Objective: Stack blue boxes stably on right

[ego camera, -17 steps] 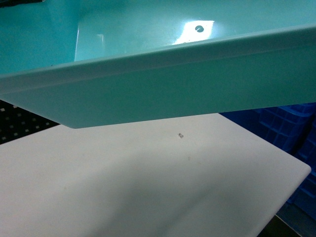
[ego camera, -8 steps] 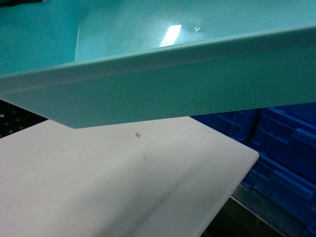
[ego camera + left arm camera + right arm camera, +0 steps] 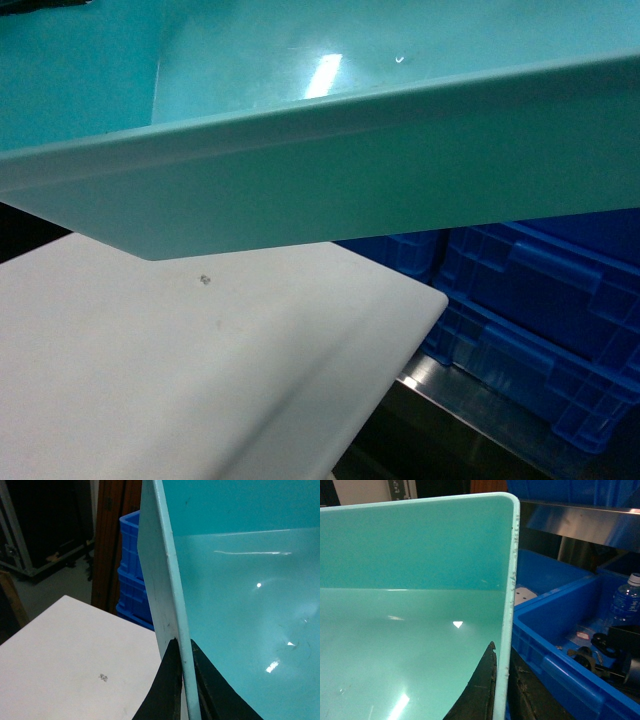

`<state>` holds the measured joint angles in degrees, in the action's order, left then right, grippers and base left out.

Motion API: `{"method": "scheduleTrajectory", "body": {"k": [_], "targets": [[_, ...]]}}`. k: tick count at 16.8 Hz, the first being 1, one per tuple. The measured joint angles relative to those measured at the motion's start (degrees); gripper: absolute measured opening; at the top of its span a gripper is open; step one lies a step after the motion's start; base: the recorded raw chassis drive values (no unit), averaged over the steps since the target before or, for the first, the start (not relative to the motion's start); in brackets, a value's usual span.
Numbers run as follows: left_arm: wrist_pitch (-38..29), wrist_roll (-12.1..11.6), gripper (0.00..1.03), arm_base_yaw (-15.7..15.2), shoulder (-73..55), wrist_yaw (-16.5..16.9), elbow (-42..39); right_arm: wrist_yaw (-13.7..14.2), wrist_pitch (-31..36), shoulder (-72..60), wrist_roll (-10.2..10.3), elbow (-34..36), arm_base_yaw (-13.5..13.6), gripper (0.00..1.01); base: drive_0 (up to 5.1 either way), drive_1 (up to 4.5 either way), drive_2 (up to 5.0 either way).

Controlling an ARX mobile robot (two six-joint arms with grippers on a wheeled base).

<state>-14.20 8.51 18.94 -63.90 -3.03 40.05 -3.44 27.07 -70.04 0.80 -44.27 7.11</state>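
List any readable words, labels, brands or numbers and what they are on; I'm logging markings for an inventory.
None can be read.
Turquoise tub: plain, no marking.
Royal-blue crates: none visible.
Water bottle in a crate: label too blurred.
White table: only a small dark smudge, illegible.

White table [image 3: 150,380] beside stacked royal-blue ribbed crates [image 3: 540,320].

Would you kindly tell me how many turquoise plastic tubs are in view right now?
1: the glossy turquoise plastic tub is held aloft over the white table, clamped between both pincers. Others may be hidden behind it.
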Motion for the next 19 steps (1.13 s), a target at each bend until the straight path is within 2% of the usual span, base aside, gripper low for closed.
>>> {"method": "scheduleTrajectory", "body": {"k": [10,19], "targets": [[0.0,0.0,0.02,0.0,0.0,0.0,0.0,0.0,0.1,0.0,0.0,0.0,0.0,0.07,-1.6,-1.59,-1.6],[0.2,0.0,0.02,-0.2,0.0,0.0,-0.2,0.2,0.0,-0.1,-0.2,0.0,0.3,0.07,2.9,-5.66,-2.4]]}}
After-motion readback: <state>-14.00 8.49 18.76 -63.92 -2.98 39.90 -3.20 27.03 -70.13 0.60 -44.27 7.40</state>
